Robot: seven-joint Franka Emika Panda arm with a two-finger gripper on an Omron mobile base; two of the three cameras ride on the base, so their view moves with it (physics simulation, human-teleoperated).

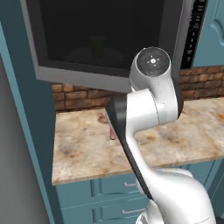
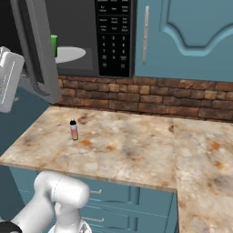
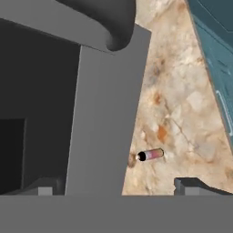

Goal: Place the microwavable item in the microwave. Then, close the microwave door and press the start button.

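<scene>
**kitchenwatcher:** Since the microwave point(image 2: 98, 41) has the green cup point(image 2: 54, 46) on its turntable, step one looks done.

**bystander2:** Yep. The microwave door point(image 2: 36, 50) hangs open and start isn't pressed. The gripper point(image 3: 118, 185) sits spread apart at the door's edge, holding nothing.

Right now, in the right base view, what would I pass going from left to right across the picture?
Open microwave door → green cup inside the microwave → pink bottle on the counter → black keypad → blue cabinet door.
</scene>
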